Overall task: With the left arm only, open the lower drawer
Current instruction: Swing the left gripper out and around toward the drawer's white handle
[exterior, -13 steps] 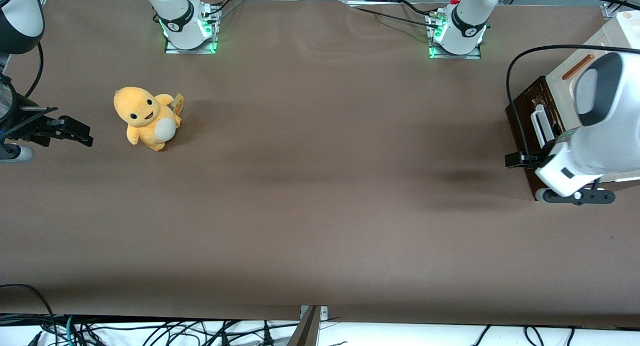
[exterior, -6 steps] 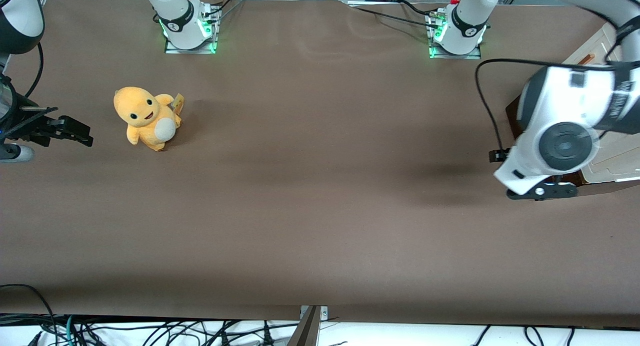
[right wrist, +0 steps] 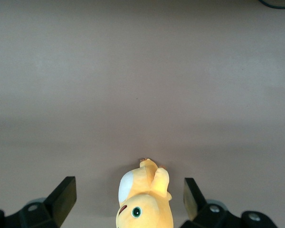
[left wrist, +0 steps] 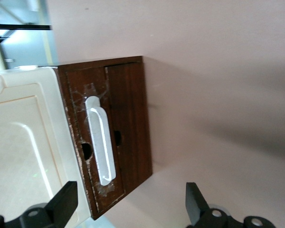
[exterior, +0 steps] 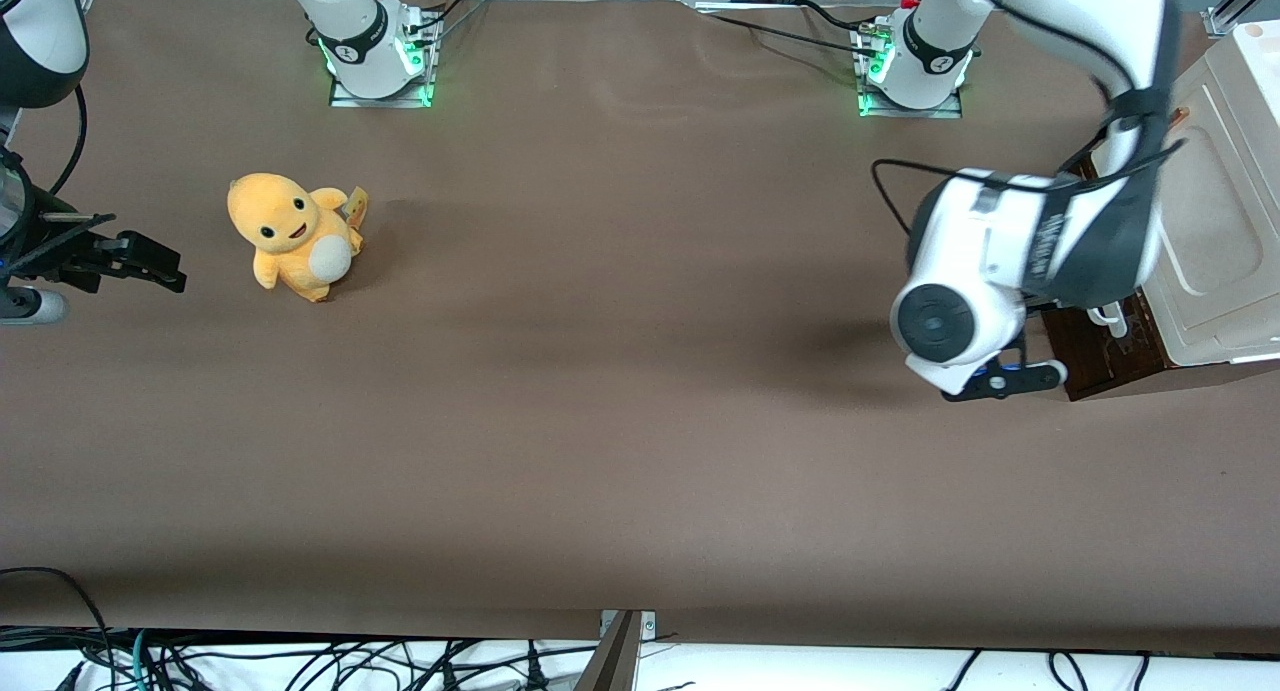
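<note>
lower drawer [exterior: 1105,356]: mostly hidden by left arm [exterior: 1040,246] | claw [left wrist: 128,202]: fingers cut off by edge

- My arm, the left arm [exterior: 1010,246], is glossy white with dark grey joint bands and a thin black cable looping off it.
- My gripper [left wrist: 130,209] is small and black, its two fingers [left wrist: 64,202] matte black and set wide apart, hanging above the brown table [exterior: 600,421] just in front of the drawer fronts.
- The lower drawer [left wrist: 130,123] is dark reddish-brown wood.
- The handle [left wrist: 100,142] above it is a white bar on a scuffed, pale-flecked brown front.
- The cabinet top [exterior: 1215,231] is cream-white.
- The table is a plain, dull brown.
- The plush toy [exterior: 292,235], toward the parked arm's end, is orange-yellow with a white belly and black eyes.
</note>
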Motion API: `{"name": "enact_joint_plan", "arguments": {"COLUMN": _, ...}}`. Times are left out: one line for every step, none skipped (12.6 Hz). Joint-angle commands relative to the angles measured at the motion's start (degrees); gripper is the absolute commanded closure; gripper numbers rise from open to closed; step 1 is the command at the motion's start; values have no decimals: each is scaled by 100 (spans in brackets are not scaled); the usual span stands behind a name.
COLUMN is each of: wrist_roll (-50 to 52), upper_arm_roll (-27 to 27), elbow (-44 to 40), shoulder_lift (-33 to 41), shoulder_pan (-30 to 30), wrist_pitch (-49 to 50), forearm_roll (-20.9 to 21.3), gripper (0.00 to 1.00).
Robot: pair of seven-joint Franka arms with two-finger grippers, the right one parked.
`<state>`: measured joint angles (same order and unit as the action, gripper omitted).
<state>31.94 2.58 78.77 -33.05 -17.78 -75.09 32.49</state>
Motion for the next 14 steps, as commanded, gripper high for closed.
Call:
{"name": "enact_joint_plan", "arguments": {"wrist_roll": 513, "upper_arm_roll": -38, "elbow": -37, "shoulder_lift": -376, "shoulder_pan": -226, "wrist_pitch": 266, "forearm_roll": 547, "gripper": 0}}
{"name": "enact_joint_plan", "arguments": {"wrist_roll": 619, "upper_arm_roll": -38, "elbow": -37, "shoulder_lift": -482, "shoulder_pan": -296, "wrist_pitch": 310, "forearm_roll": 679, "gripper": 0}}
{"name": "enact_joint_plan", "arguments": {"wrist_roll": 647, "upper_arm_roll": -38, "elbow": 24, "shoulder_lift": -552, "shoulder_pan": -314, "wrist_pitch": 328, "forearm_roll": 784, "gripper": 0}}
{"name": "enact_joint_plan", "arguments": {"wrist_roll": 664, "upper_arm_roll": -38, "elbow": 146, "shoulder_lift": -588, "shoulder_pan": -375, "wrist_pitch": 363, "forearm_roll": 960, "gripper": 0}}
{"name": "enact_joint_plan", "arguments": {"wrist_roll": 760, "upper_arm_roll": -38, "elbow": 313, "shoulder_lift": -614, "shoulder_pan": -411, "wrist_pitch": 364, "forearm_roll": 1161, "gripper": 0}}
{"name": "enact_joint_plan", "arguments": {"wrist_roll": 926, "upper_arm_roll": -38, "elbow": 463, "shoulder_lift": -658, "shoulder_pan": -420, "wrist_pitch": 364, "forearm_roll": 1311, "gripper": 0}}
{"name": "enact_joint_plan", "arguments": {"wrist_roll": 1067, "upper_arm_roll": -38, "elbow": 560, "shoulder_lift": -720, "shoulder_pan": -420, "wrist_pitch": 364, "forearm_roll": 1426, "gripper": 0}}
{"name": "enact_joint_plan", "arguments": {"wrist_roll": 1190, "upper_arm_roll": -38, "elbow": 604, "shoulder_lift": -790, "shoulder_pan": -446, "wrist_pitch": 364, "forearm_roll": 1479, "gripper": 0}}
{"name": "enact_joint_plan", "arguments": {"wrist_roll": 1314, "upper_arm_roll": -38, "elbow": 692, "shoulder_lift": -860, "shoulder_pan": -446, "wrist_pitch": 390, "forearm_roll": 1584, "gripper": 0}}
{"name": "enact_joint_plan", "arguments": {"wrist_roll": 1410, "upper_arm_roll": -38, "elbow": 832, "shoulder_lift": -887, "shoulder_pan": -455, "wrist_pitch": 425, "forearm_roll": 1733, "gripper": 0}}
{"name": "enact_joint_plan", "arguments": {"wrist_roll": 1533, "upper_arm_roll": -38, "elbow": 1033, "shoulder_lift": -896, "shoulder_pan": -446, "wrist_pitch": 443, "forearm_roll": 1865, "gripper": 0}}
{"name": "enact_joint_plan", "arguments": {"wrist_roll": 1691, "upper_arm_roll": -38, "elbow": 1218, "shoulder_lift": -922, "shoulder_pan": -446, "wrist_pitch": 434, "forearm_roll": 1980, "gripper": 0}}
{"name": "enact_joint_plan", "arguments": {"wrist_roll": 1780, "upper_arm_roll": -38, "elbow": 1368, "shoulder_lift": -940, "shoulder_pan": -446, "wrist_pitch": 434, "forearm_roll": 2111, "gripper": 0}}
{"name": "enact_joint_plan", "arguments": {"wrist_roll": 1789, "upper_arm_roll": -47, "elbow": 1465, "shoulder_lift": -966, "shoulder_pan": -420, "wrist_pitch": 443, "forearm_roll": 2191, "gripper": 0}}
